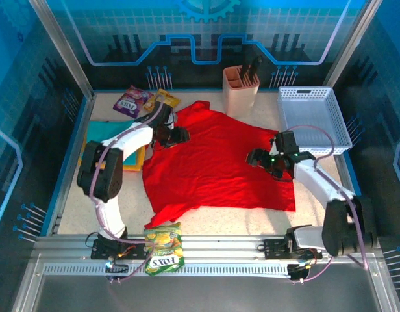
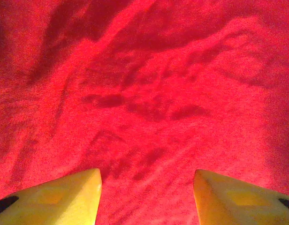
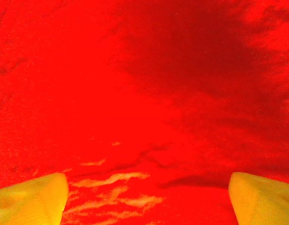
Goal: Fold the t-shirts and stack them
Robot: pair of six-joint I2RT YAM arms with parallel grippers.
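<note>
1. Speckled tabletop [image 1: 206, 221] inside blue-walled cell is carrying all items
2. At centre, red t-shirt [image 1: 219, 162] is lying spread and wrinkled, one sleeve pointing twd near-left
3. At left edge, folded teal t-shirt [image 1: 109, 129] is resting on orange-yellow t-shirt [image 1: 136, 160], just beside the red t-shirt
4. L gripper [image 1: 178, 135] is hanging over shirt's far-left part; jaws are standing apart, yellow fingers [image 2: 64, 197] gripping nothing
5. R gripper [image 1: 257, 157] is hanging over shirt's right side; jaws are standing wide, nothing held
6. At far side, white basket [image 1: 313, 117] and beige holder [image 1: 241, 88] are standing; snack packets [image 1: 132, 101] are lying far-left
</note>
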